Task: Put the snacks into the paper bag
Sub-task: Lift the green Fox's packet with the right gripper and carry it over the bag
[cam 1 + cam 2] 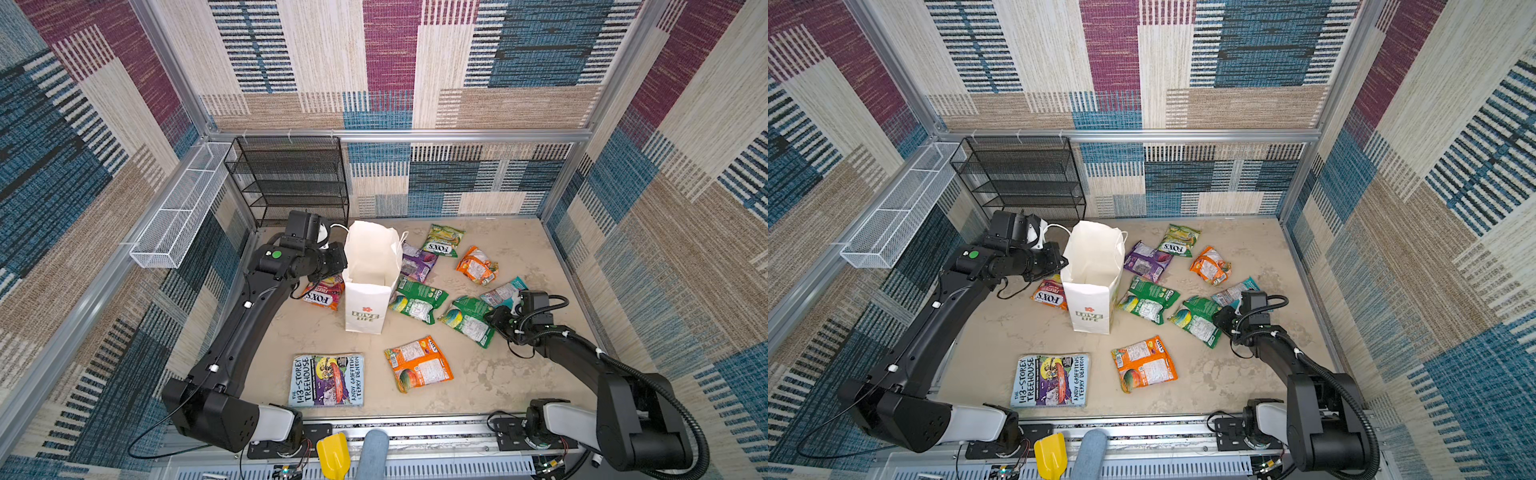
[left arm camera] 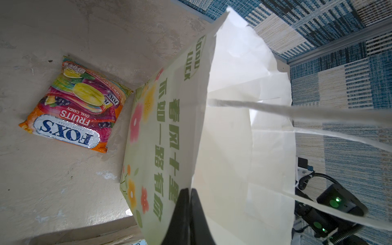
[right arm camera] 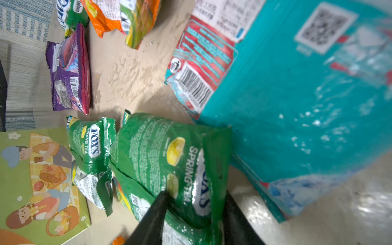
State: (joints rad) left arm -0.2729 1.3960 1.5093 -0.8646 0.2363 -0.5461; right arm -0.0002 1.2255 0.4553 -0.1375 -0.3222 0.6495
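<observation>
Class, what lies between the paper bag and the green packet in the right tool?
Another green packet lies between the paper bag and the held packet; both top views show it.

Left gripper (image 2: pixel 190 191) clamped, right gripper's (image 3: pixel 195 193) jaws apart (2 arms outstretched).

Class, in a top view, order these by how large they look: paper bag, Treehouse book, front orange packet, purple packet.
Largest to smallest:
1. paper bag (stands tall, nearer the camera, so somewhat flattered)
2. Treehouse book
3. front orange packet
4. purple packet
</observation>
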